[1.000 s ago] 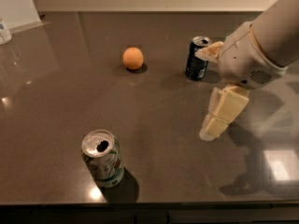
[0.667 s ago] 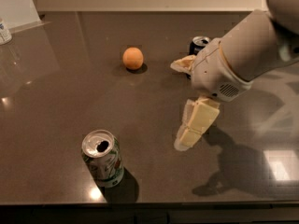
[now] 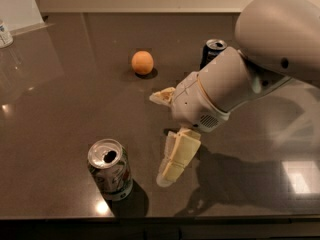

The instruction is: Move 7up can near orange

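Note:
The 7up can [image 3: 110, 169] stands upright near the table's front edge, left of centre, its silver top open. The orange [image 3: 142, 62] lies further back, a little left of centre. My gripper [image 3: 163, 134] hangs above the table between them, to the right of the can and apart from it. It is open and empty: one cream finger [image 3: 178, 156] points down toward the front, the other [image 3: 162, 96] points left toward the orange.
A dark blue can [image 3: 213, 52] stands behind my arm [image 3: 240, 79] at the back right. A small white container [image 3: 5, 34] sits at the far left edge. The dark tabletop [image 3: 60, 99] ends just in front of the 7up can.
My arm and gripper have swung left and toward the front, closer to the 7up can, and now cover more of the dark blue can. The cans and orange have not moved.

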`<state>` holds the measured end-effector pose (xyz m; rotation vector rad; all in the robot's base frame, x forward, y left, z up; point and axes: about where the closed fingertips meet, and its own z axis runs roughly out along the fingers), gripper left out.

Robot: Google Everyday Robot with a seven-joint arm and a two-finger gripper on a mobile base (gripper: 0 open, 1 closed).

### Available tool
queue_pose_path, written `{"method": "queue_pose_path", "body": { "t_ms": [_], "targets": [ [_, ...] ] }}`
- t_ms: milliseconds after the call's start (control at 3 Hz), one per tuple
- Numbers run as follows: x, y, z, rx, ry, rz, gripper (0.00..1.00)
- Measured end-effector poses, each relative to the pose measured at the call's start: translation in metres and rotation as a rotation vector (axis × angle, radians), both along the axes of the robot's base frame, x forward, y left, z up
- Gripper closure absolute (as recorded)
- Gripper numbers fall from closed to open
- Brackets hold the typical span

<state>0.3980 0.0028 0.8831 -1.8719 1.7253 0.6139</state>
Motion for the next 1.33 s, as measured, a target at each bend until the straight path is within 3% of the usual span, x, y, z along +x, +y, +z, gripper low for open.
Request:
{"method": "queue_pose_path", "body": {
  "t_ms": [333, 667, 1333],
  "targets": [
    [0.0, 0.0, 0.0, 0.0, 0.0, 0.0, 0.0],
    [-0.013, 0.013, -0.002, 0.036, 0.011, 0.039, 0.0],
    [-0.032, 0.059, -0.004, 0.115, 0.012, 0.127, 0.0]
  ]
}}
